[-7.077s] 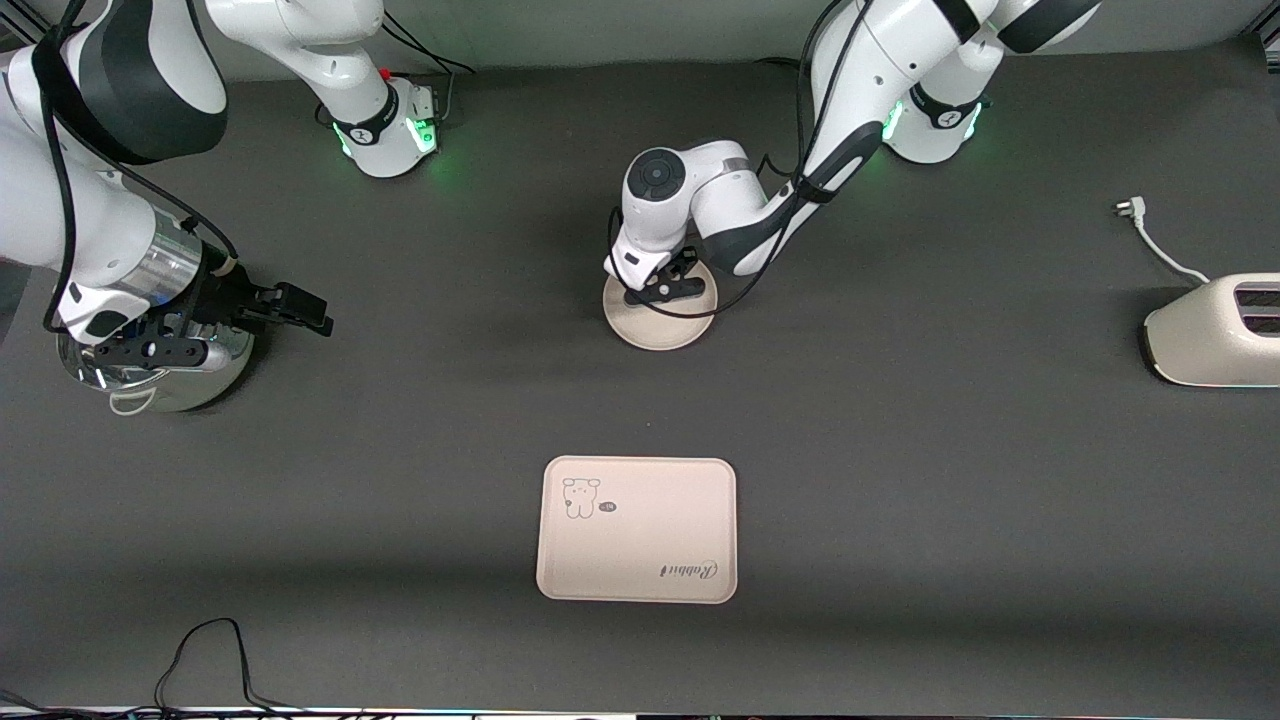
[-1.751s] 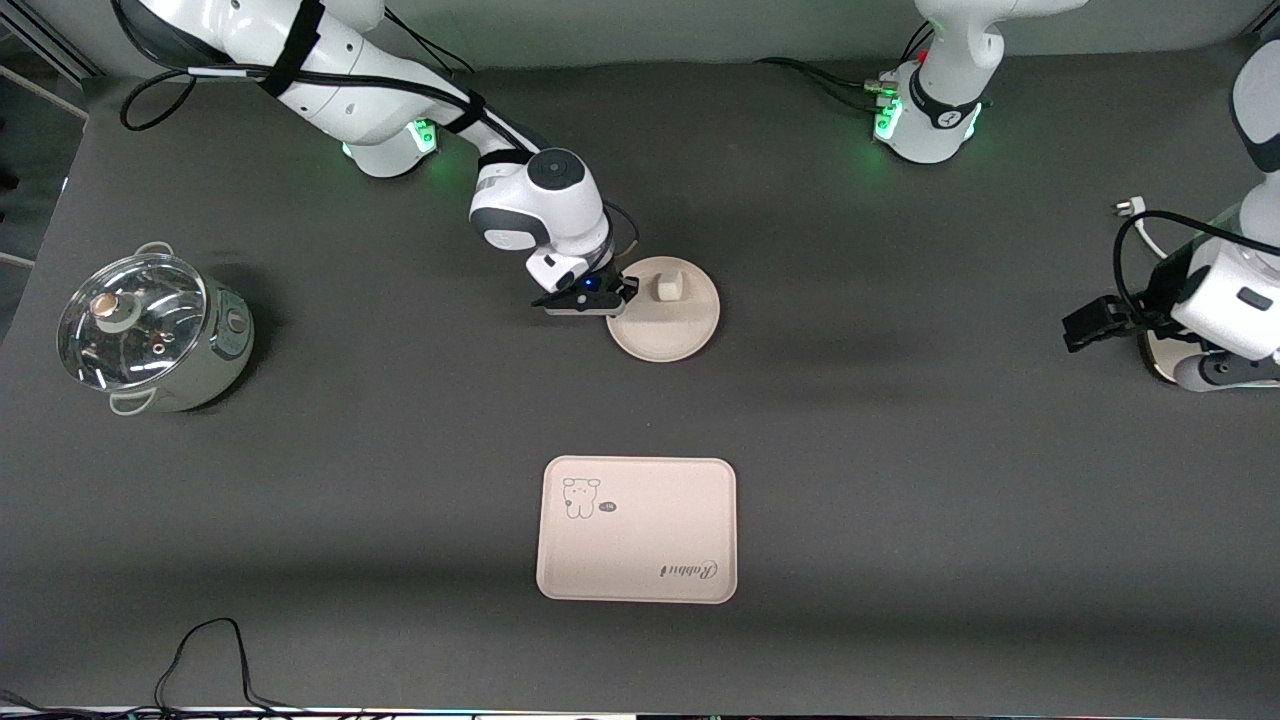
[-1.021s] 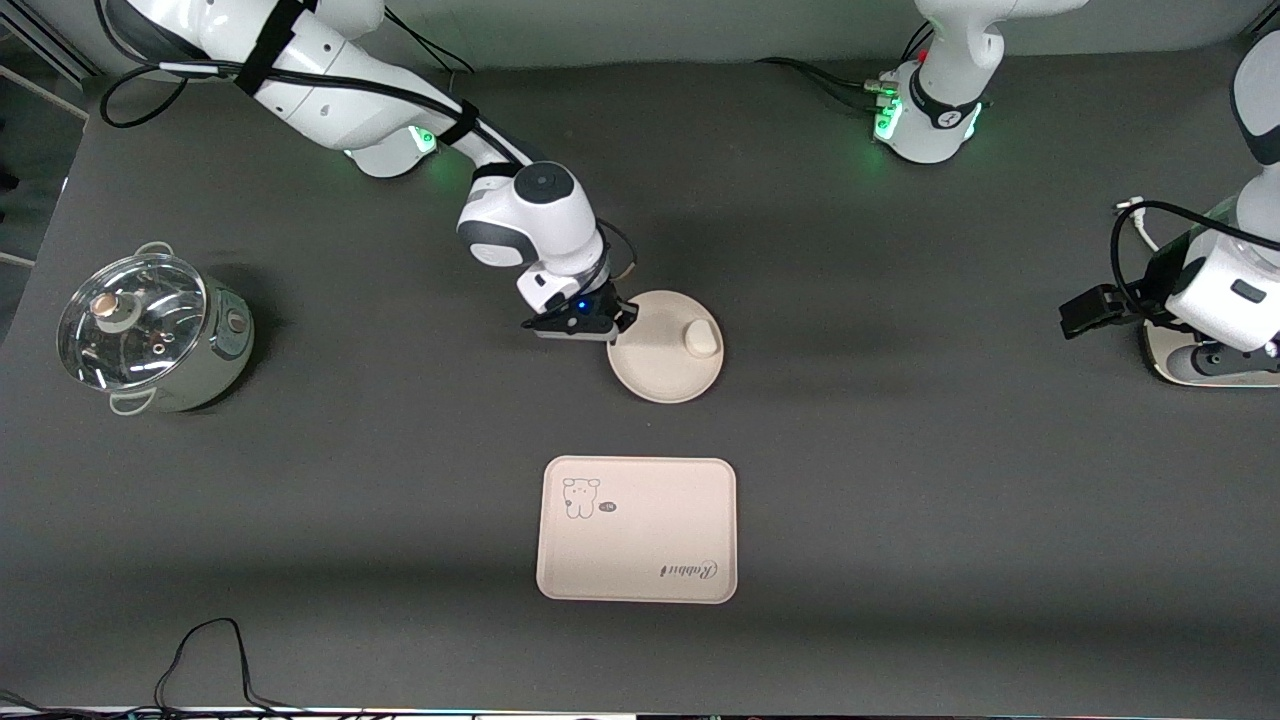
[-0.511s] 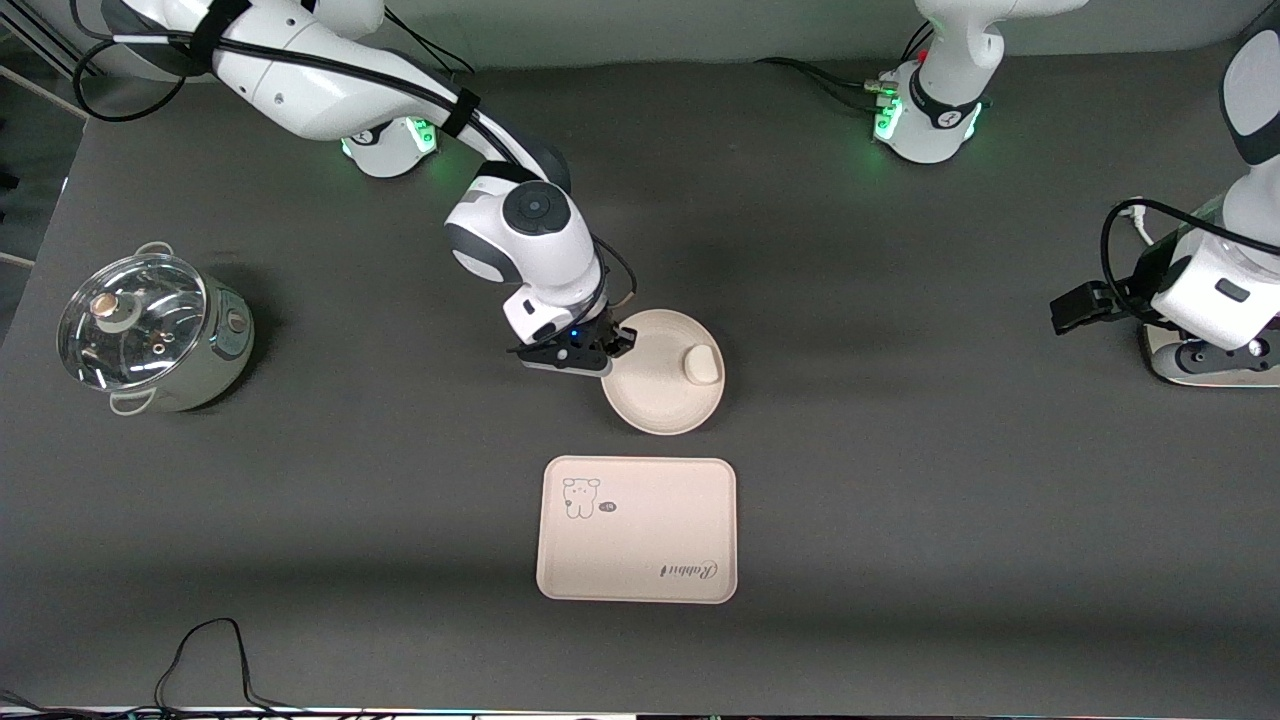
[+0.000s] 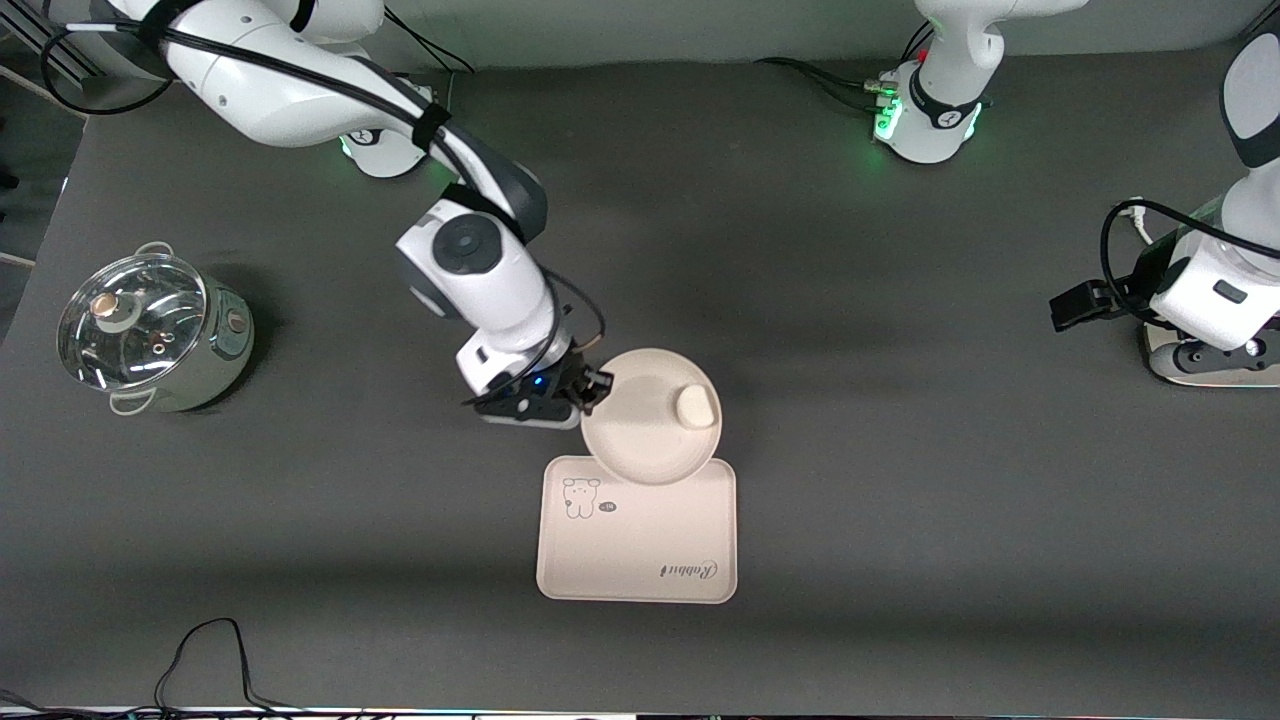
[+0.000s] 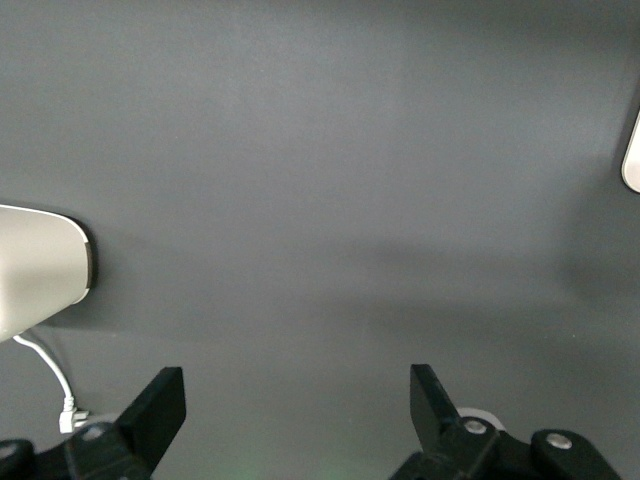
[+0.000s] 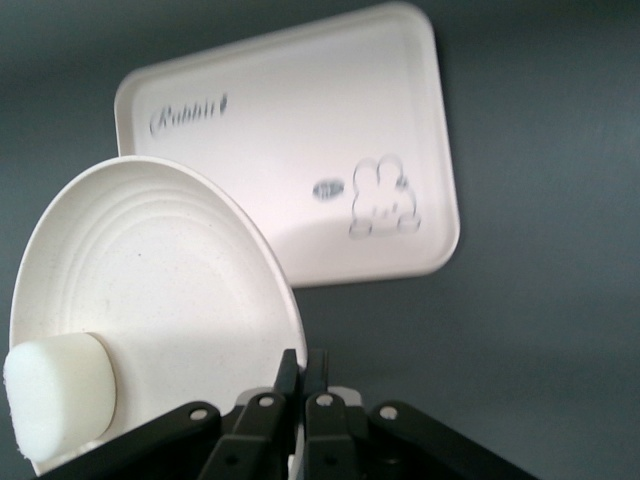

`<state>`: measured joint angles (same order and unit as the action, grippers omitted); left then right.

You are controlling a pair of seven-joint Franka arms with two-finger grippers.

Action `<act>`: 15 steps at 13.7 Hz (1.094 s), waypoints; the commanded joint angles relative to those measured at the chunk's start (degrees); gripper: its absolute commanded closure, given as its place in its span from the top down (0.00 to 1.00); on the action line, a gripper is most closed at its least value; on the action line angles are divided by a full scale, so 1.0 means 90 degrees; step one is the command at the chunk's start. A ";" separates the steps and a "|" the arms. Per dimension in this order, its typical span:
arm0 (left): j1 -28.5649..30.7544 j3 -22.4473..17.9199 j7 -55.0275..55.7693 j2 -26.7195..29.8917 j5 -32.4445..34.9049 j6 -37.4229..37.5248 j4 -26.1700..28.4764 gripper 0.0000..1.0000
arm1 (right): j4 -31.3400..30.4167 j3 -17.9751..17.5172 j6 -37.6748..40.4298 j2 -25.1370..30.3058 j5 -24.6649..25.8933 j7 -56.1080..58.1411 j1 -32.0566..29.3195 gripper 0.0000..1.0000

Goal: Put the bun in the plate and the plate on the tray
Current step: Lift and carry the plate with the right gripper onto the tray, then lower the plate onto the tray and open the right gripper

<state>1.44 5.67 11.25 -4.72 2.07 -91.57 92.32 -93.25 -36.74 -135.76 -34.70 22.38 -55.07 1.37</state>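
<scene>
While the left gripper (image 6: 290,420) waits wide open and empty above the toaster (image 5: 1200,362), the right gripper (image 5: 590,385) pinches the plate (image 5: 640,430) by its rim, bun (image 5: 697,405) aboard, over the tray (image 5: 640,560) edge, evidently for set-down.

The plate (image 5: 645,425) covers the tray (image 5: 637,545) edge at 12 o'clock in the front view; contact between them cannot be told. In the right wrist view the right gripper (image 7: 302,395) fingertips are pinched on the plate rim and its body is cut at 6 o'clock, as is the plate's lower edge. In the front view the left gripper (image 5: 1085,305) fingertips are too dark to separate, and the left arm partly hides the toaster (image 5: 1165,360) and runs off at 3 o'clock. In the left wrist view the toaster (image 6: 40,270) is cut at 9 o'clock, and a pale sliver at 3 o'clock is unidentifiable.
</scene>
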 commanded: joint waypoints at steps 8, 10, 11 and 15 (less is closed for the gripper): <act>0.0045 -0.0054 -0.0029 0.0056 0.0063 0.0359 -0.0014 1.00 | 0.1171 0.0586 -0.1018 -0.1553 -0.0574 0.1050 0.0169 0.00; 0.0035 -0.0063 -0.0029 0.0056 0.0054 0.0379 0.0016 1.00 | 0.1327 0.0586 -0.1039 -0.1797 -0.0563 0.1011 0.0267 0.00; 0.0045 -0.0063 -0.0029 0.0046 0.0054 0.0379 0.0016 1.00 | 0.1396 0.0663 -0.1087 -0.1895 -0.0544 0.1011 0.0306 0.00; 0.0035 -0.0063 -0.0029 0.0036 0.0054 0.0389 0.0016 1.00 | 0.1581 0.1035 -0.1537 -0.2296 -0.0476 0.1030 0.0521 0.00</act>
<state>1.83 5.14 11.24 -4.73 2.09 -88.93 92.44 -82.67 -28.21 -148.51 -52.51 17.13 -46.72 5.06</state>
